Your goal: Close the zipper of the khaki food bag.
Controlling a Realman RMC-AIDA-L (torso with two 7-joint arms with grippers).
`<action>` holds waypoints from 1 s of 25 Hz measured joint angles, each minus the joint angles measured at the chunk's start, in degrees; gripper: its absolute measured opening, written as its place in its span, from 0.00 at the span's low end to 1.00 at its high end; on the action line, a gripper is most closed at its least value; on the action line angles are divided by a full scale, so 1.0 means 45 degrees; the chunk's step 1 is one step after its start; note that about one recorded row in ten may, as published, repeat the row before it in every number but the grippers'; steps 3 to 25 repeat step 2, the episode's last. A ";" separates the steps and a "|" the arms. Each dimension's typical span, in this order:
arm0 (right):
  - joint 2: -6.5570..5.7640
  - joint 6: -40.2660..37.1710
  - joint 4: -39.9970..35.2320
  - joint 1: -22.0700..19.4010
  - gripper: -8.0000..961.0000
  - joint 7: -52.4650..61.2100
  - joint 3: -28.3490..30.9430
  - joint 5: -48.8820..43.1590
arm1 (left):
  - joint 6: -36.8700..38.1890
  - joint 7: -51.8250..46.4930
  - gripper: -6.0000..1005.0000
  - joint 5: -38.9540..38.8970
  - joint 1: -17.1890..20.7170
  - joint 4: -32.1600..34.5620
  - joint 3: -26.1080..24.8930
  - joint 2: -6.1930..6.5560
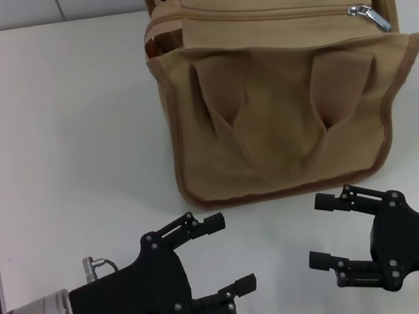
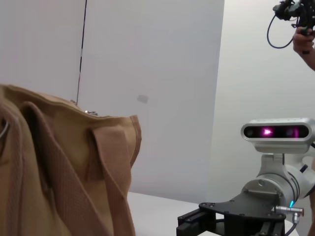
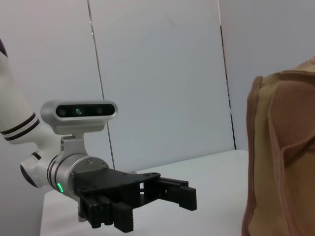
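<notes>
White table (image 1: 48, 134), khaki food bag (image 1: 283, 122) beyond both open grippers' jaws

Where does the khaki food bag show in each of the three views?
Head view: the khaki food bag stands at upper centre, beyond both open hands.
Left wrist view: it fills the lower left; the right hand is at lower right.
Right wrist view: only its edge shows at far right; the left hand is at lower centre.
Shared landmark: the white table.
</notes>
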 joint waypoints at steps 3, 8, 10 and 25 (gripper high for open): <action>0.0004 0.0003 0.0047 0.0000 0.81 -0.0004 0.0000 0.0009 | -0.0007 -0.0001 0.83 -0.0020 0.0037 -0.0020 0.0003 -0.0002; 0.0004 0.0003 0.0047 0.0000 0.81 -0.0004 0.0000 0.0009 | -0.0007 -0.0001 0.83 -0.0020 0.0037 -0.0020 0.0003 -0.0002; 0.0004 0.0003 0.0047 0.0000 0.81 -0.0004 0.0000 0.0009 | -0.0007 -0.0001 0.83 -0.0020 0.0037 -0.0020 0.0003 -0.0002; 0.0004 0.0003 0.0047 0.0000 0.81 -0.0004 0.0000 0.0009 | -0.0007 -0.0001 0.83 -0.0020 0.0037 -0.0020 0.0003 -0.0002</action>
